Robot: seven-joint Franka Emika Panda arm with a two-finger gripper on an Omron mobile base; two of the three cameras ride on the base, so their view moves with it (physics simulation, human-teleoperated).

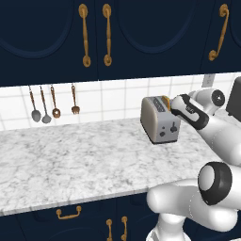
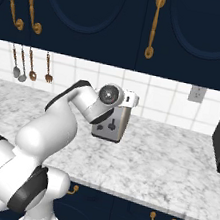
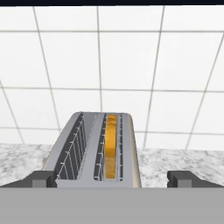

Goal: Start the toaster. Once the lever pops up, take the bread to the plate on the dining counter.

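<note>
The toaster (image 1: 160, 119) stands on the marble counter (image 1: 70, 160), right of centre in the left base view, against the white tiles. The bread (image 3: 111, 146) sits upright in the right-hand slot in the hand view; the other slot is empty. The lever (image 1: 173, 126) is a small dark knob on the narrow end face that looks toward the camera.

The task seems to be at its beginning: the toaster is probably not started yet, though I cannot tell the lever's height for sure.

The hand (image 3: 112, 179) hovers close over the near end of the toaster, its fingers spread wide and holding nothing. The arm reaches forward with the wrist bent toward the toaster. Next, the hand should come down on the lever and press it.
</note>
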